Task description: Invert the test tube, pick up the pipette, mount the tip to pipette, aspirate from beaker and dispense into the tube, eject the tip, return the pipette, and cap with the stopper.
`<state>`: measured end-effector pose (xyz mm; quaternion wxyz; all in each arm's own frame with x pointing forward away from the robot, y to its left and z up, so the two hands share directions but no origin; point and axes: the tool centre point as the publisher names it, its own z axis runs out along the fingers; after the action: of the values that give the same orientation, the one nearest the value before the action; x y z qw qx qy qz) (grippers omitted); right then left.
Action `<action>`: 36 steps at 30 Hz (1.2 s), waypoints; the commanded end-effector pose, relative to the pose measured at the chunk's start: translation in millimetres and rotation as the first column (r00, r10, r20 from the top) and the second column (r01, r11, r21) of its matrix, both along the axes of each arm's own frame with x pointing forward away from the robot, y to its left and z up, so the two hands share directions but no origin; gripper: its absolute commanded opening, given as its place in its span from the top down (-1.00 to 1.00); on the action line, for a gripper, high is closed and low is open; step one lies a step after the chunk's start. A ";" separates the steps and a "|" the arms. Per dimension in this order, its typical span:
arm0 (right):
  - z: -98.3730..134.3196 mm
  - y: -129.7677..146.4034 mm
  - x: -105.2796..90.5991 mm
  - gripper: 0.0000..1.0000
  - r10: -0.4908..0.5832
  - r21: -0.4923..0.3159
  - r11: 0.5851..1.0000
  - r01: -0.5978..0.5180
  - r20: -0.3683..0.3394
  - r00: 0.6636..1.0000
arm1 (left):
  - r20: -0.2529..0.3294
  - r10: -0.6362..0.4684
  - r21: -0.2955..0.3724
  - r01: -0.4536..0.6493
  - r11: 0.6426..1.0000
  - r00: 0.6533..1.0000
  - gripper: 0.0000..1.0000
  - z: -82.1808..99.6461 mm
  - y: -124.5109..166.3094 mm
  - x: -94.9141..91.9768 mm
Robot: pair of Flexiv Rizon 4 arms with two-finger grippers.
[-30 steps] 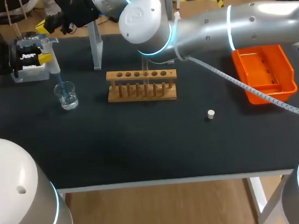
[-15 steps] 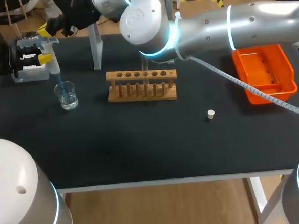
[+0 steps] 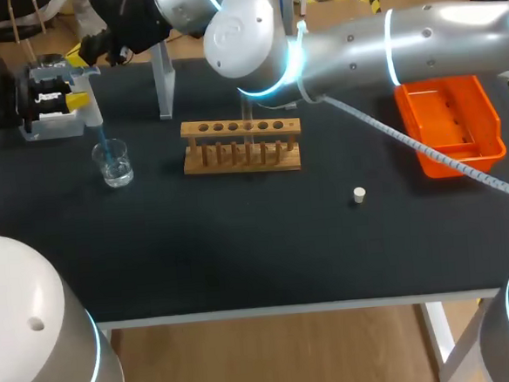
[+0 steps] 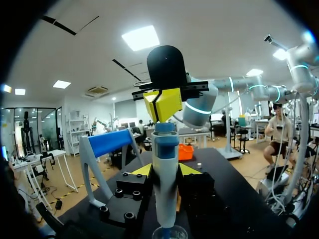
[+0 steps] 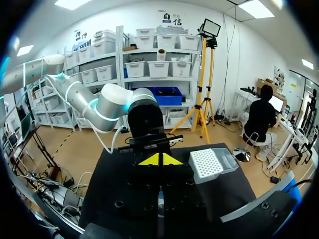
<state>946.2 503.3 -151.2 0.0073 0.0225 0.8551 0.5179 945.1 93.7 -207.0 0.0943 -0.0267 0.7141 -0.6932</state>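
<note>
With the left jaws gripping the pipette (image 4: 165, 174) from both sides, upright at the far left of the worktop (image 3: 258, 243), and the right jaws pinched closed on top of its plunger (image 4: 165, 127), ease that pressure off slowly and straight up, with the blue tip (image 3: 99, 134) dipped into the beaker (image 3: 113, 161) just below. Hold the tip under the liquid and off the glass till full; then lift clear before swinging right toward the wooden rack (image 3: 242, 145).

Pipette (image 3: 87, 99) dipping into beaker (image 3: 114, 163), stopper (image 3: 359, 195) on table (image 3: 241, 244)
</note>
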 end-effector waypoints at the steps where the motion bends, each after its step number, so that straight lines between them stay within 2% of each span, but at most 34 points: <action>1: -1.5 0.1 1.9 1.00 0.001 -0.014 1.000 -0.001 -0.001 1.000 | 0.002 -0.002 -0.001 0.002 1.000 1.000 1.00 4.8 0.2 0.3; 8: 3.9 0.1 1.2 1.00 0.001 -0.007 1.000 -0.001 0.005 1.000 | 0.002 -0.002 -0.001 0.002 1.000 1.000 1.00 4.8 0.2 0.3; 19: 27.8 -3.9 -5.6 1.00 0.012 0.027 1.000 -0.013 0.045 0.999 | 0.002 -0.002 -0.001 0.002 1.000 1.000 1.00 4.8 0.2 0.3; 20: 29.6 -6.1 -6.3 0.74 0.011 0.030 0.999 -0.013 0.051 0.999 | 0.002 -0.002 -0.001 0.002 1.000 1.000 1.00 4.8 0.2 0.3; 21: 31.5 -8.7 -6.0 0.28 0.010 0.031 0.999 -0.012 0.058 0.998 | 0.002 -0.002 -0.001 0.002 1.000 1.000 1.00 4.8 0.2 0.3; 22: 33.6 -11.7 -5.5 -0.21 0.008 0.034 0.999 -0.010 0.063 0.998 | 0.002 -0.002 -0.001 0.002 1.000 1.000 1.00 4.8 0.2 0.3; 23: 36.0 -15.7 -5.6 -0.90 0.005 0.037 0.999 -0.008 0.069 0.998 | 0.002 -0.002 -0.001 0.002 1.000 1.000 1.00 4.8 0.2 0.3; 24: 38.7 -21.1 -5.6 -1.00 0.004 0.038 0.999 -0.007 0.074 0.997 | 0.002 -0.002 -0.001 0.002 1.000 1.000 1.00 4.8 0.2 0.3; 31: 55.8 -65.3 -7.8 -1.00 0.016 0.060 0.998 -0.022 0.100 0.995 | 0.002 -0.002 -0.001 0.002 1.000 1.000 1.00 4.8 0.2 0.3; 36: 60.0 -105.7 -11.4 -1.00 0.055 0.083 0.995 -0.062 0.084 0.995 | 0.002 -0.002 -0.001 0.002 1.000 1.000 1.00 4.8 0.2 0.3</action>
<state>939.2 446.2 -101.3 0.0385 -0.0169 0.8359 0.5473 945.7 93.5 -203.0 0.0947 -0.0256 0.7133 -0.6939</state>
